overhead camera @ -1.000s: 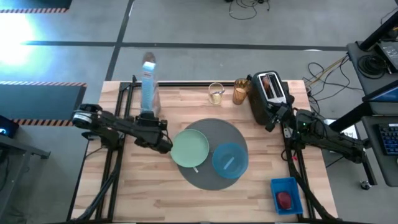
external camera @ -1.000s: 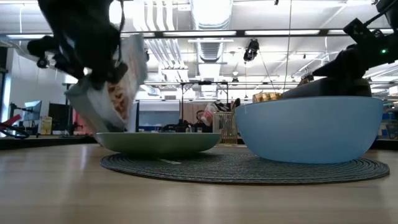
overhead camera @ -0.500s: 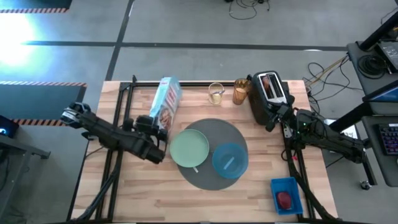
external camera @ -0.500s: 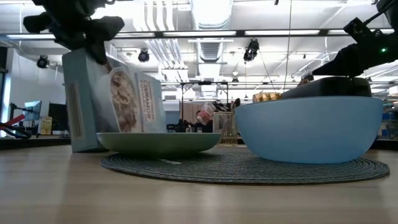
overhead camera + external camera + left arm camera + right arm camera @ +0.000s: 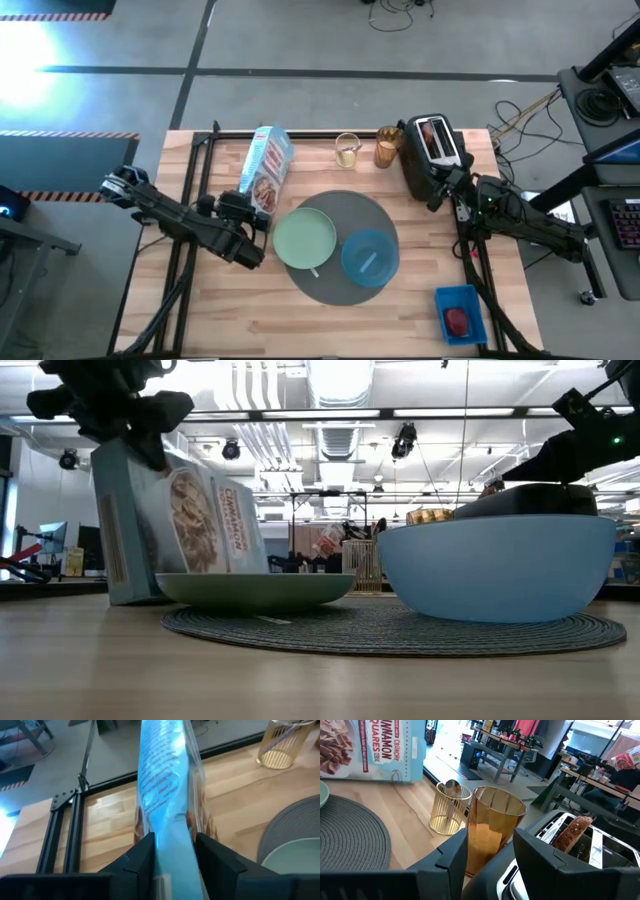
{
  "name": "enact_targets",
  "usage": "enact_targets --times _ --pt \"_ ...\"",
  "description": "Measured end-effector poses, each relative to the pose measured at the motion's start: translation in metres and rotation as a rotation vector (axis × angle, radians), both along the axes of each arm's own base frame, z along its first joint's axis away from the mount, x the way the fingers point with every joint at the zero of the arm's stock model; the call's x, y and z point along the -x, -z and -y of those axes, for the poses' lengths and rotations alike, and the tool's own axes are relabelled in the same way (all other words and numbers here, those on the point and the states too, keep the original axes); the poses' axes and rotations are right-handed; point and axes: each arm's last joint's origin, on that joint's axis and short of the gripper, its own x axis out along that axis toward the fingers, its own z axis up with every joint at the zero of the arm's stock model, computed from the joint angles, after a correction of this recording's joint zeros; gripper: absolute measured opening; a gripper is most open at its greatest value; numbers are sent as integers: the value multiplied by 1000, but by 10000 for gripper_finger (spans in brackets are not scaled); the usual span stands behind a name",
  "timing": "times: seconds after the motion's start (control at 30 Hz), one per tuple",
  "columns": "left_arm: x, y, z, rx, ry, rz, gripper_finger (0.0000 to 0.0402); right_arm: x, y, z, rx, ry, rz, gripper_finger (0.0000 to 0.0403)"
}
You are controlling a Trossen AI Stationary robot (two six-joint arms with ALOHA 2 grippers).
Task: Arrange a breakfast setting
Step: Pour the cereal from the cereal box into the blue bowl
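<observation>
Beside the woven round mat (image 5: 340,245), glossy cereal box (image 5: 266,167), seemingly clamped by left fingers (image 5: 145,851)

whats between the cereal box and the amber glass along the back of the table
A small gold wire cup stands between the cereal box and amber glass, seen in the high view.

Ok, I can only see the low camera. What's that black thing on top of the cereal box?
Observer: That's the left gripper. Its two fingers squeeze the cereal box from both sides.
Operator: Where's the toast?
Observer: A toast slice stands in a slot of the black toaster at the table's back right. The right gripper sits open beside it.
Operator: Is there any fruit?
Observer: A small red food piece lies in a blue tray at the front right corner. I can't tell what it is.
</observation>
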Motion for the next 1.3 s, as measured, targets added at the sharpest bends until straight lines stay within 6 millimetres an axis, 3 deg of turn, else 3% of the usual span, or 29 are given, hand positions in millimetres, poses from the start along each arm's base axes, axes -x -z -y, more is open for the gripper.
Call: enact_targets --times 0.33,0.47,0.93,1.3 --pt "-1 3 0 48 -24 -10 243 0 0 0 0 0 0 148" --pt "-2 3 0 48 -23 -6 271 0 0 0 0 0 0 148" --pt "-4 2 -1 42 -20 8 267 0 0 0 0 0 0 148" --pt "-13 -14 -1 44 8 42 267 0 0 0 0 0 1 148"
